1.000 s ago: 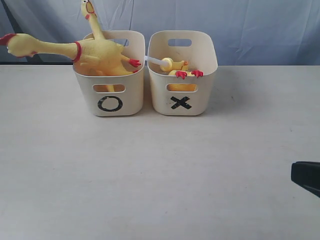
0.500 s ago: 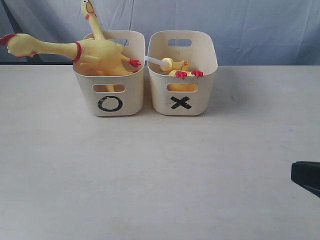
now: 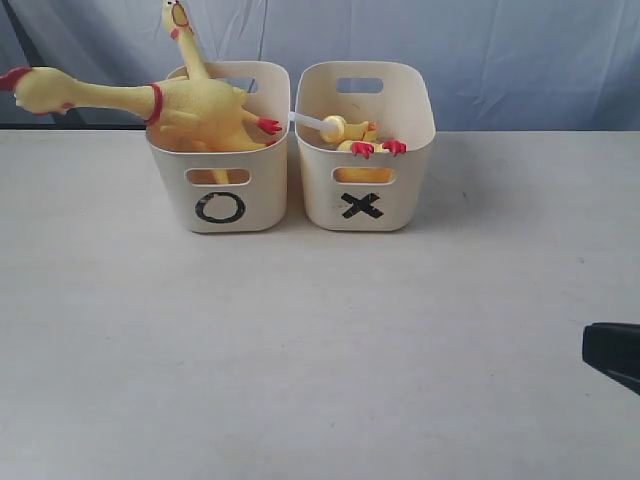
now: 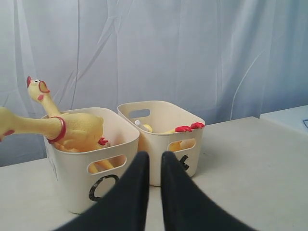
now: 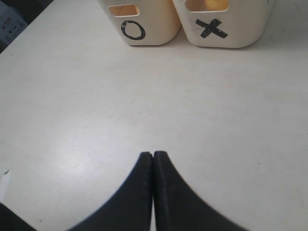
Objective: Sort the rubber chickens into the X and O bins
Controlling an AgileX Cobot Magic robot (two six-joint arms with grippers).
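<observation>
1. While I'm looking from the near side, the closest thing is the right gripper [image 5: 153, 155]. Its 2 black fingers are pressed flat together with nothing between them, hanging over bare table [image 5: 96, 96]. In the exterior view only a dark chunk of the right arm [image 3: 612, 355] pokes in at the right edge.
2. Left gripper [image 4: 154, 155] is raised and points at the bins. Its fingers are barely parted, with just a slim gap and nothing in it.
3. Past the grippers it's plain off-white tabletop all the way to the bins.
4. Both cream tubs stand at the far side of the table, upright, side by side and just about touching. The O bin [image 3: 218, 190] is on the left of the exterior view and the X bin [image 3: 365, 190] on the right, marks facing the camera.
5. O bin: 1 long chicken [image 3: 190, 105] lies across the top, body over the opening, with its red-ringed neck and head sticking way out past the left rim. A second long chicken [image 3: 180, 25] is behind it, neck straight up, beak open.
6. X bin: a small chicken [image 3: 377, 147] is inside, its red feet hooked over the front rim. More yellow shows through the handle slot, and I can't tell how many are in there.
7. Behind it all hangs a pale blue curtain [image 3: 500, 60].
</observation>
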